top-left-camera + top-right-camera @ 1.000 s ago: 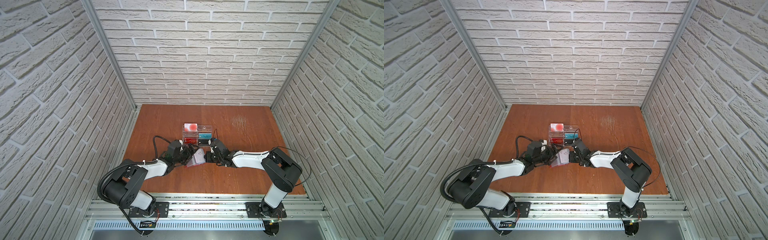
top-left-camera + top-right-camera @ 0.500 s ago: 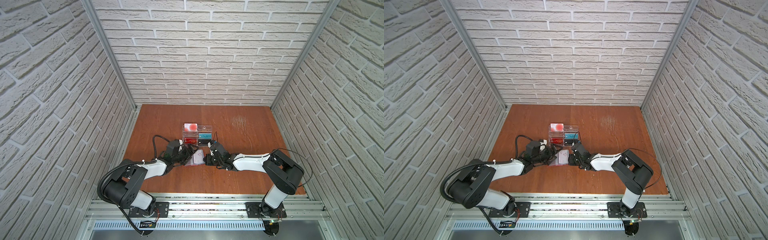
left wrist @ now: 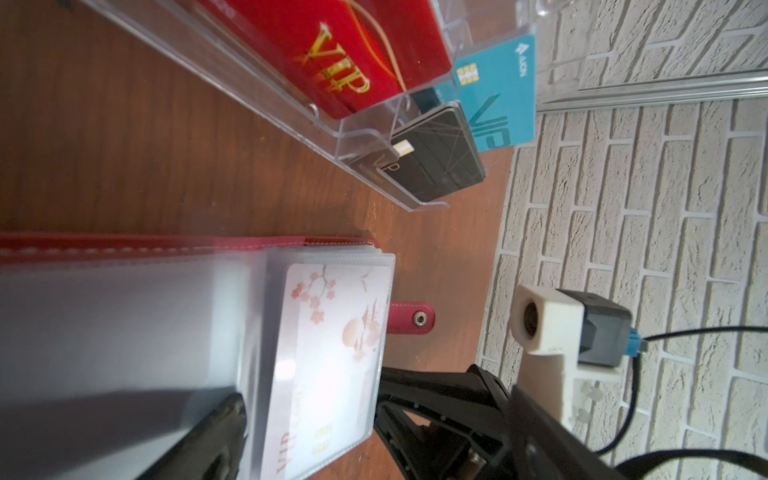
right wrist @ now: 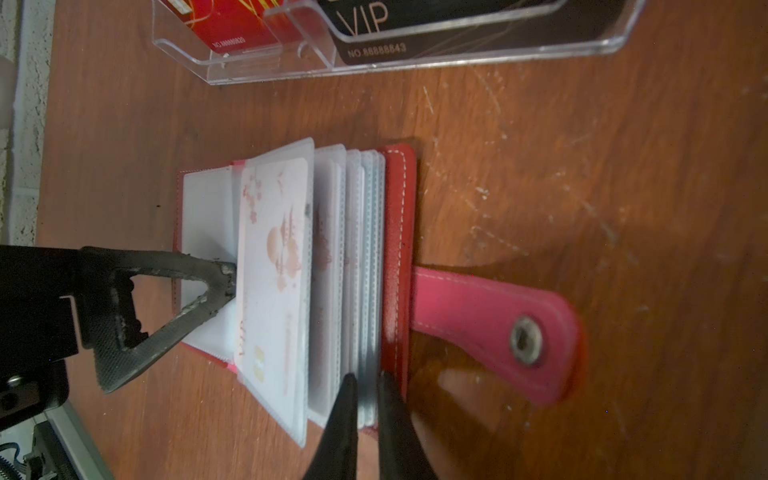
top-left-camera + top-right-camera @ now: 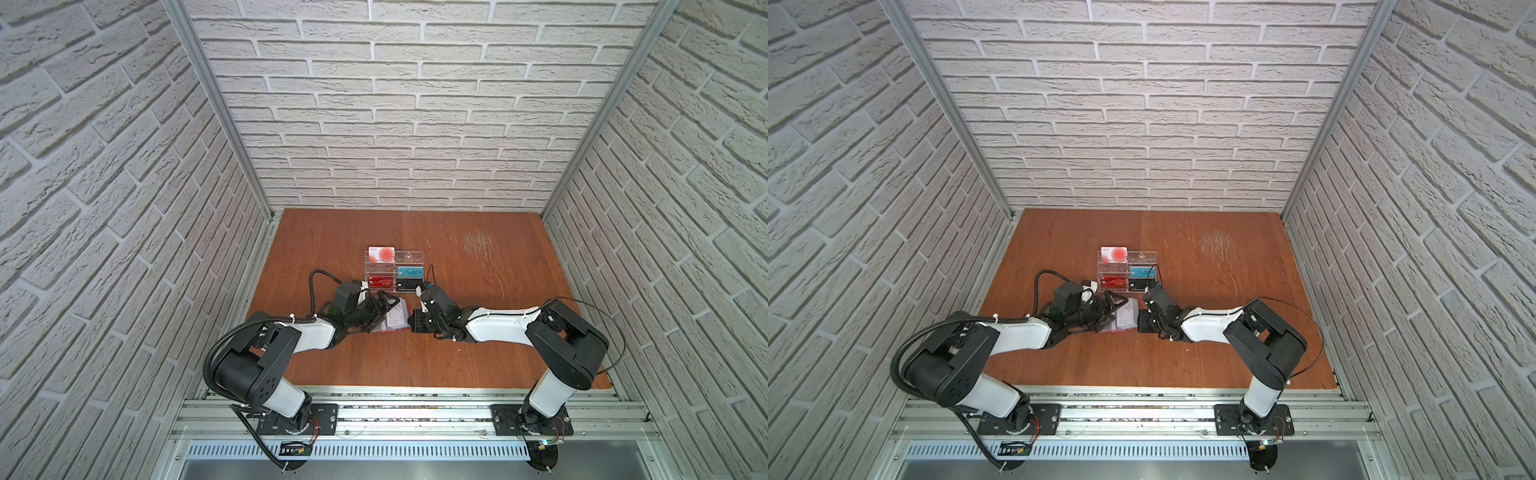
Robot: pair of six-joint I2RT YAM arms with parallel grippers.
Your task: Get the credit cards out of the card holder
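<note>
Pinching a few clear sleeves, the near-shut right gripper steadies the open red leather-like card holder beside the clear acrylic rack, while the wide-open, empty left gripper touches its sleeved white blossom-printed card, which looks likely stiff and slick, best edge-gripped.

Both top views look steeply down from high above the arm bases, far off, and take in the whole table almost identically. The left wrist camera sits low and close over the card holder, facing the acrylic rack. The right wrist camera, equally close, shares both.
</note>
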